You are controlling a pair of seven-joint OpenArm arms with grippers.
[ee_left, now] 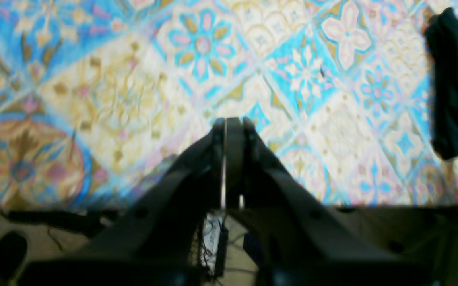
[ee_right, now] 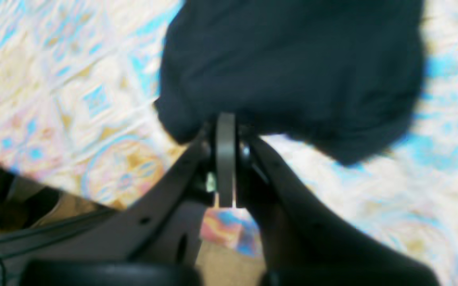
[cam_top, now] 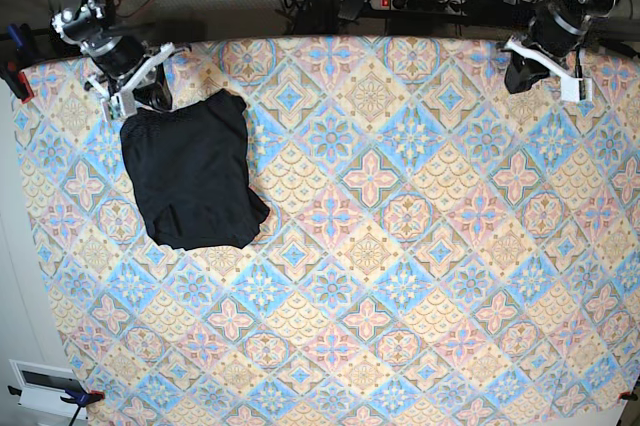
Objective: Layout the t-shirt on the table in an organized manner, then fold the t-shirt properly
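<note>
The t-shirt (cam_top: pixel 195 171) lies folded at the worktop's (cam_top: pixel 400 246) upper left — right end effector (cam_top: pixel 140 96) closed beside it, left end effector (cam_top: pixel 528 74) closed, upper right.

One t-shirt (cam_top: pixel 194 171), one table (cam_top: pixel 400 276), two pincers: left (cam_top: pixel 524 74), right (cam_top: pixel 146 98).

Plain black t-shirt (cam_top: pixel 195 171); table (cam_top: pixel 420 276) w/ blue-pink-yellow-cream diamond tiles

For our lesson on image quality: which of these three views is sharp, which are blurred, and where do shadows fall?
Base view: sharp, evenly lit, the t-shirt crisp on the table. Left wrist view: soft, the tile pattern smeared, the left gripper a dark silhouette. Right wrist view: blurriest, fabric edges fuzzy, the right gripper dark against it.
</note>
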